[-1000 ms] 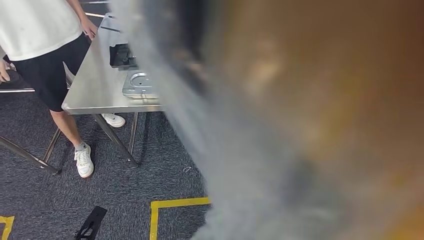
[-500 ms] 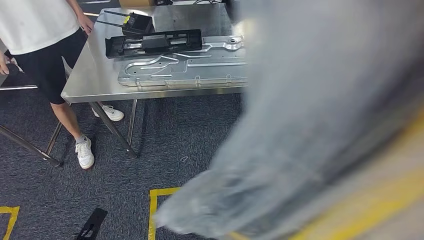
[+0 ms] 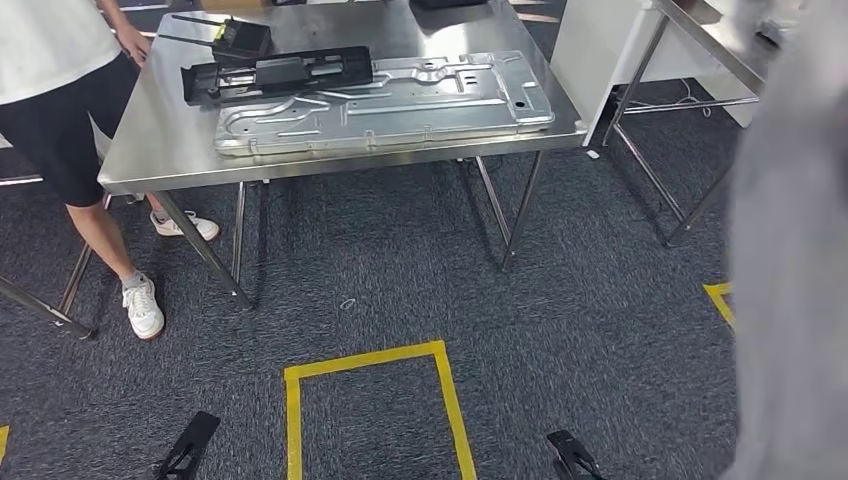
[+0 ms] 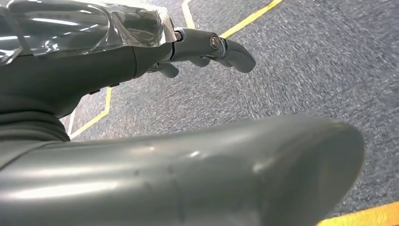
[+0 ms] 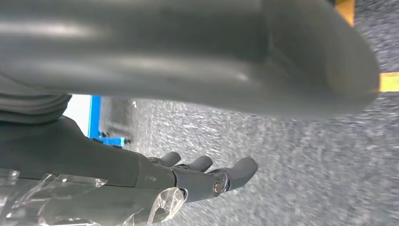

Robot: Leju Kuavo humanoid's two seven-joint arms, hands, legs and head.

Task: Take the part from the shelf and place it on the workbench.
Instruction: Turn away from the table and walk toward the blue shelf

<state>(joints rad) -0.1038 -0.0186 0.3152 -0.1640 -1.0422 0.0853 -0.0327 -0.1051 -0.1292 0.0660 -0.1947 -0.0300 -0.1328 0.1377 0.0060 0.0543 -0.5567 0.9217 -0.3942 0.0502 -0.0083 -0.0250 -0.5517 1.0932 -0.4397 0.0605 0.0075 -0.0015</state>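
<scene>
The robot faces a steel-topped counter (image 3: 150, 160) on thin legs, standing well ahead of it across dark grey carpet marked with yellow tape lines (image 3: 365, 358). On the counter lies a long pressed sheet-metal panel (image 3: 385, 100), its long axis running side to side across the robot's front, and touching its far edge is a long black plastic tray (image 3: 275, 72) lying the same way. No shelf is to be seen, and I cannot tell whether either piece is the part named in the task.

Both arms look to hang low. The left hand (image 4: 202, 49) has its dark fingers (image 4: 233, 49) gently curled over bare carpet, nothing between them. The right hand (image 5: 207, 176) is the same: fingers (image 5: 242, 167) loosely bent, apart, holding nothing. Both wear crinkled clear plastic wrap over the back.

Judging from this, the part lies either ahead on the counter or off to one side; from here neither hand is plainly nearer. A person in a white shirt and black shorts (image 3: 60, 110) stands at the counter's left end.
</scene>
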